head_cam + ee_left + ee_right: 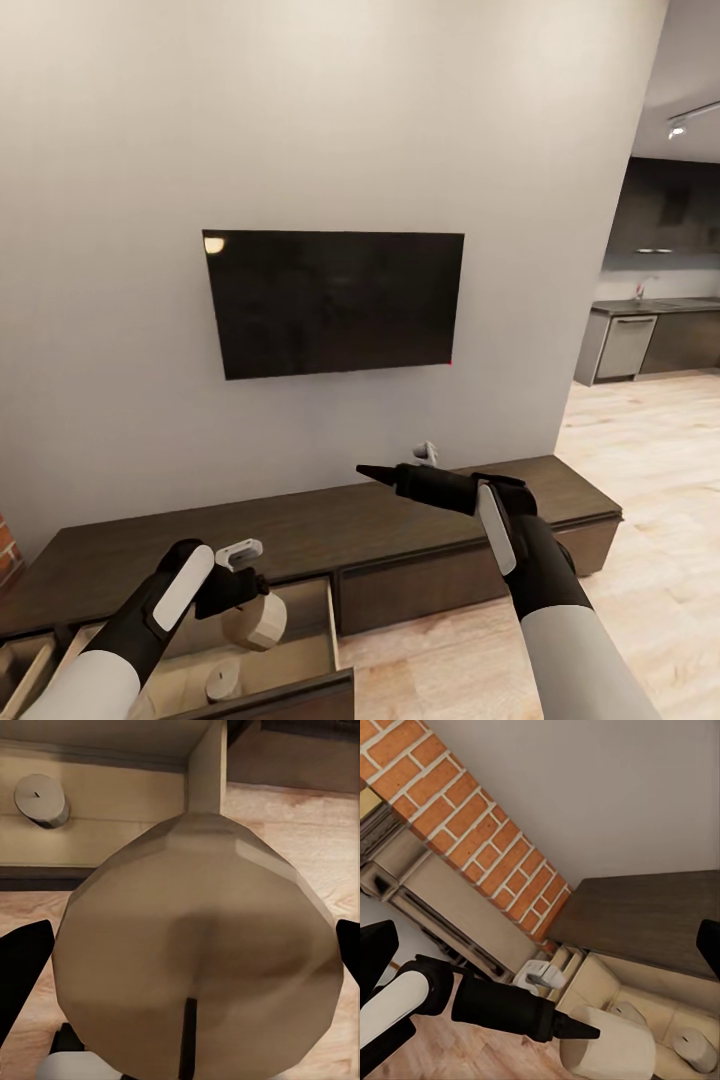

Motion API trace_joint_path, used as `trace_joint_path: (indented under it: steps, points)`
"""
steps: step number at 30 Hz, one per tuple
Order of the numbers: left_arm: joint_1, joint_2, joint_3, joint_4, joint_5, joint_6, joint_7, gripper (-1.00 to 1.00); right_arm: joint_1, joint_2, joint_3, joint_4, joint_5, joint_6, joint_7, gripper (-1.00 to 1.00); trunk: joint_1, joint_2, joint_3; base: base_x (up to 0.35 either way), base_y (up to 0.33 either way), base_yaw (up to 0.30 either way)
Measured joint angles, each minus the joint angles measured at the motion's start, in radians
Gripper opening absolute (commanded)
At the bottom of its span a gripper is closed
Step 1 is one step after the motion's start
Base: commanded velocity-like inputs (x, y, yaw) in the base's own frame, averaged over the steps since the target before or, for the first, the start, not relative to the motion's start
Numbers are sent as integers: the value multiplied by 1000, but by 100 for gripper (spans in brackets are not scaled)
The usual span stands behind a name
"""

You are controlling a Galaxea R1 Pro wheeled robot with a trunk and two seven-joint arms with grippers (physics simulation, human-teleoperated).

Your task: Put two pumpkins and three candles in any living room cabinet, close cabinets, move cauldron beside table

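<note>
My left gripper [250, 600] is shut on a cream-beige candle [258, 622], which hangs just above the pulled-out drawer [315, 640] of the dark-brown cabinet [330, 525]. In the left wrist view the held candle [199, 960] sits between my black fingers [22, 967]. A second candle [222, 680] stands on the drawer's pale floor, also seen as a candle [41, 799]. The right wrist view has two candles [694, 1050] [626, 1012] in the drawer. My right gripper [368, 470] hovers open above the cabinet top, pointing left. Pumpkins, cauldron and coffee table are out of view.
A black TV [335, 300] hangs on the grey wall above the cabinet. A small grey-white part of my right arm shows above the cabinet top. Another drawer [25, 660] is open at far left beside a brick wall [472, 832]. The kitchen [650, 340] lies to the right across wooden floor.
</note>
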Motion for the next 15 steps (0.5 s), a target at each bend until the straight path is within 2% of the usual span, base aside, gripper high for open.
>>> trace_joint_path:
  steps: [15]
  points:
    - [0, -3, 0, 0, 0, -1, 0, -100, 0, 2, 1, -1, 1, -3, 4, 100, 0, 0, 0, 50, -18, 1]
